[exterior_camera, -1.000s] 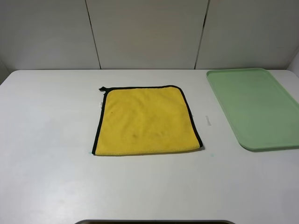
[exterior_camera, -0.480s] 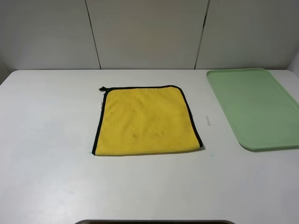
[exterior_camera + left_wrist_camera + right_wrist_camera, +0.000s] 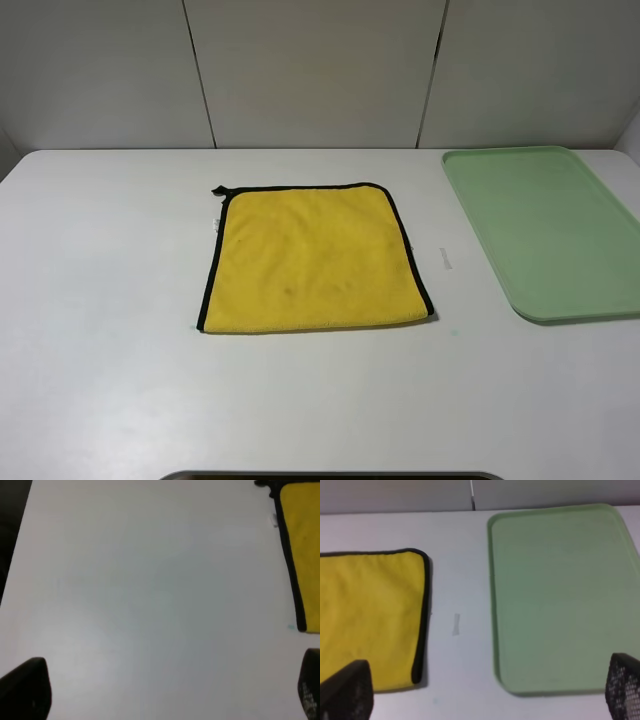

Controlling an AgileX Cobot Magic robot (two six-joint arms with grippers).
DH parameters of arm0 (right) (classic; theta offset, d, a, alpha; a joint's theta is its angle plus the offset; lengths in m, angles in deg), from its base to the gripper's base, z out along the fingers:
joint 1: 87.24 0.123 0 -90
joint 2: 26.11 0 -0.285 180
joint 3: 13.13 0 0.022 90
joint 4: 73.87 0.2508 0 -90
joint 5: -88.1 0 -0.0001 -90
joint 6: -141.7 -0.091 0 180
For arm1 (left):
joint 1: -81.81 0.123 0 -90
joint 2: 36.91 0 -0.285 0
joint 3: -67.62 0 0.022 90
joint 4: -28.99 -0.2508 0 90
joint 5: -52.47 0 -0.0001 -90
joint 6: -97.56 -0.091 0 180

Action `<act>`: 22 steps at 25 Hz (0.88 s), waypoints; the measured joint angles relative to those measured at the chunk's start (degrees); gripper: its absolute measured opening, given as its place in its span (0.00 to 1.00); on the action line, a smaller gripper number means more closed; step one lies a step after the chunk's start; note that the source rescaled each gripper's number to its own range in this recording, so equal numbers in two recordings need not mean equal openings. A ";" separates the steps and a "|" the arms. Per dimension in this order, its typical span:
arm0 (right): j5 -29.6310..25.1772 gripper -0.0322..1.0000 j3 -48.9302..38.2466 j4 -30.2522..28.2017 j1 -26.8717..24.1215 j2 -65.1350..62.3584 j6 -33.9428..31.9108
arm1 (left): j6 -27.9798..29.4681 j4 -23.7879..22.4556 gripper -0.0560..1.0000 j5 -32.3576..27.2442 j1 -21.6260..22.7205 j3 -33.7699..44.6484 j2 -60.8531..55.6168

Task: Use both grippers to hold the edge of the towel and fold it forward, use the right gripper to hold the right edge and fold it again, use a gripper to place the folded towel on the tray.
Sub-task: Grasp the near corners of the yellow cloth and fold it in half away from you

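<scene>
1. Counter (image 3: 100,300): one, white. Its near side is cut off at the bottom of the high view, where a dark curved strip (image 3: 330,476) shows; cannot tell what it is.
2. Tray (image 3: 540,225): one, pale green, bare, at the far right of the counter. The frame cuts off its right rim in the high view.
3. Towel (image 3: 312,258): one, yellow, lying flat and unfolded mid-counter, well apart from the tray. Each wrist view catches only part of it.
4. Left pincer (image 3: 167,692): two dark fingertips (image 3: 25,690) at the frame corners, spread wide and holding nothing, over bare counter beside the towel's left side. The rest is cut off.
5. Right pincer (image 3: 485,690): two fingertips (image 3: 625,687), likewise spread wide and empty, above the gap between towel and tray. The rest is out of frame.
6. Black trim (image 3: 208,275): plain along three sides; hard to make out along the near side.
7. Corner loop (image 3: 219,190): one, at the far-left corner.
8. Small pale strip (image 3: 446,258): one, on the counter between towel and tray; too small to identify.
</scene>
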 joint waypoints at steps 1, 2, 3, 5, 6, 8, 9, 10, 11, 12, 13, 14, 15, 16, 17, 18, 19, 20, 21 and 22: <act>0.58 1.00 1.30 0.00 0.00 2.63 1.00 | -1.03 0.00 0.99 0.06 0.00 -1.13 2.67; 1.05 1.00 2.57 0.00 0.00 4.78 2.21 | -1.64 0.00 0.99 0.22 -0.45 -1.99 5.29; 1.36 1.00 3.79 0.00 0.00 7.77 3.67 | -2.36 -0.11 0.99 0.67 -1.42 -2.96 7.80; 2.20 1.00 6.04 0.30 0.00 12.25 7.31 | -3.46 -0.17 0.99 1.82 -4.13 -4.56 12.13; 2.38 1.00 7.00 0.52 0.00 14.57 9.04 | -4.36 -0.17 0.99 2.42 -5.92 -5.37 14.39; 2.53 1.00 9.30 1.22 0.32 18.49 12.95 | -6.57 -0.35 0.99 3.34 -9.56 -6.95 18.36; 2.58 1.00 10.43 1.31 0.79 20.55 14.32 | -7.99 -0.42 0.99 3.73 -11.58 -7.61 20.45; 2.60 1.00 11.39 1.36 1.72 22.60 15.95 | -9.27 -0.42 0.99 3.94 -13.49 -8.42 22.53; 2.65 1.00 12.54 1.49 2.87 24.24 17.45 | -10.34 -0.42 0.99 4.14 -15.18 -9.28 24.29; 2.79 1.00 13.64 1.56 4.21 26.17 19.11 | -11.69 -0.42 0.99 4.20 -16.35 -9.97 26.39; 2.85 1.00 14.49 1.61 5.39 28.07 20.57 | -12.92 -0.42 0.99 4.36 -17.46 -10.79 28.47; 2.96 1.00 15.47 1.68 6.82 29.93 22.37 | -14.30 -0.42 0.99 4.50 -18.24 -11.57 30.53; 3.20 1.00 16.39 1.74 8.27 31.53 23.89 | -15.29 -0.36 0.99 4.64 -18.69 -12.29 32.16; 3.47 1.00 17.23 1.74 9.72 33.50 24.86 | -16.22 -0.35 0.98 4.76 -19.06 -12.80 34.12; 3.74 1.00 17.84 1.74 10.90 35.46 25.70 | -17.59 -0.20 0.99 4.86 -19.15 -13.23 36.04; 4.06 1.00 18.38 1.74 12.34 37.33 26.05 | -18.58 -0.15 0.99 4.98 -19.21 -13.43 37.56; 4.18 1.00 18.61 1.74 13.85 38.81 26.21 | -19.69 -0.09 0.99 5.10 -19.27 -13.55 39.32; 4.34 1.00 18.70 1.74 15.17 40.53 26.49 | -20.82 -0.08 0.99 5.22 -19.53 -13.62 40.97; 4.51 1.00 18.73 1.74 16.76 42.24 26.94 | -21.95 -0.08 0.99 5.37 -20.13 -13.62 42.60; 4.73 1.00 18.73 1.74 18.43 43.64 27.48 | -22.81 -0.08 0.99 5.49 -20.85 -13.62 43.97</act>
